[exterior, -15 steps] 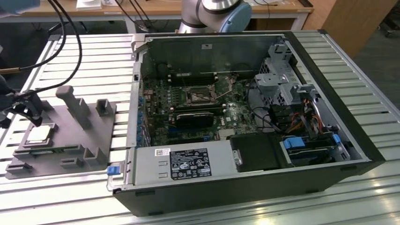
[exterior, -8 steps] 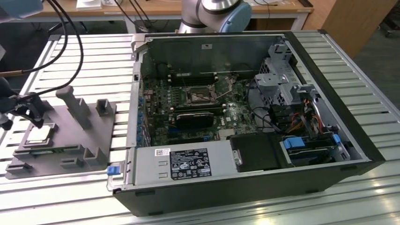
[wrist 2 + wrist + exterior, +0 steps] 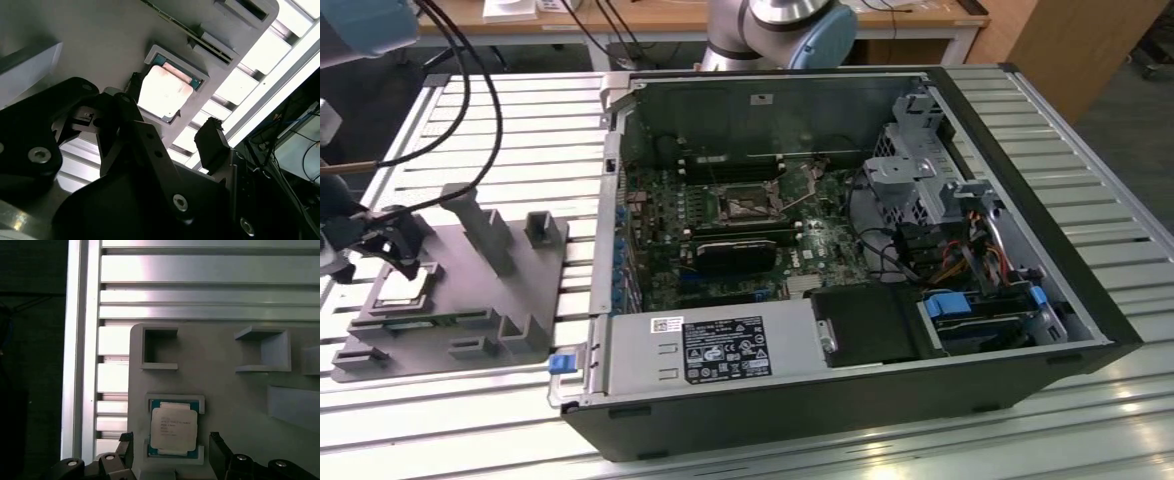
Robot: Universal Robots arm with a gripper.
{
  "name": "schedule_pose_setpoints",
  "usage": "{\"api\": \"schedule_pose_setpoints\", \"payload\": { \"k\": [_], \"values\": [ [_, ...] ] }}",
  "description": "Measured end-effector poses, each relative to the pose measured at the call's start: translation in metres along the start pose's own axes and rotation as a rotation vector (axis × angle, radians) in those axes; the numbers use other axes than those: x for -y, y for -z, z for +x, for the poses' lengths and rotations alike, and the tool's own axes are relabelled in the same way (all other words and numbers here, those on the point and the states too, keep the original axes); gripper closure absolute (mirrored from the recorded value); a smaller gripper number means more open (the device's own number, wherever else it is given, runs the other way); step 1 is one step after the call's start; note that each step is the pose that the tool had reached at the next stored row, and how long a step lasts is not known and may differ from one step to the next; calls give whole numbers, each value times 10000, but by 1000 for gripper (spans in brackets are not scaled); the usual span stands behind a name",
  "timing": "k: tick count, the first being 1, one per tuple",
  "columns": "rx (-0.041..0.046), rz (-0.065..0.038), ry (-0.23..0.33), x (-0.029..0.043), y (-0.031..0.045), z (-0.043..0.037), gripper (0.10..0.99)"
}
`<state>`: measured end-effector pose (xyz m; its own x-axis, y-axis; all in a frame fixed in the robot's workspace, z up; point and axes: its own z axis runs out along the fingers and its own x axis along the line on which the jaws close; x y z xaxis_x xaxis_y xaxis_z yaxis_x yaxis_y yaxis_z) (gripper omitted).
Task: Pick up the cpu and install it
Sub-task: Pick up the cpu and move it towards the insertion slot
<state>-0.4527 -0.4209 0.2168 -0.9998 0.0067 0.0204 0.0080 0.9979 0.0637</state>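
In the exterior view the gripper hangs over the grey tray, at nine o'clock from the computer case; I judge this the pick-up step. In the second wrist view the cpu lies in its tray pocket between spread jaws, seemingly untouched. In the first wrist view it sits centred between them, and the grasp seems to need a square close on opposite edges.

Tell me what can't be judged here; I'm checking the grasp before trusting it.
- Whether the gripper touches the tray beside the cpu: first wrist view looks down along the fingers, hiding height.
- Whether the socket is open: exterior view, too small.
- Part of the cpu's edge: second wrist view, a finger covers it.
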Motion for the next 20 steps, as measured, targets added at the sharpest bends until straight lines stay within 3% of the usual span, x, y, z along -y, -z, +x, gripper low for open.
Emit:
{"api": "schedule_pose_setpoints", "payload": {
  "k": [20],
  "values": [
    [-1, 0, -1, 5, -223, -4, 380]
  ]
}}
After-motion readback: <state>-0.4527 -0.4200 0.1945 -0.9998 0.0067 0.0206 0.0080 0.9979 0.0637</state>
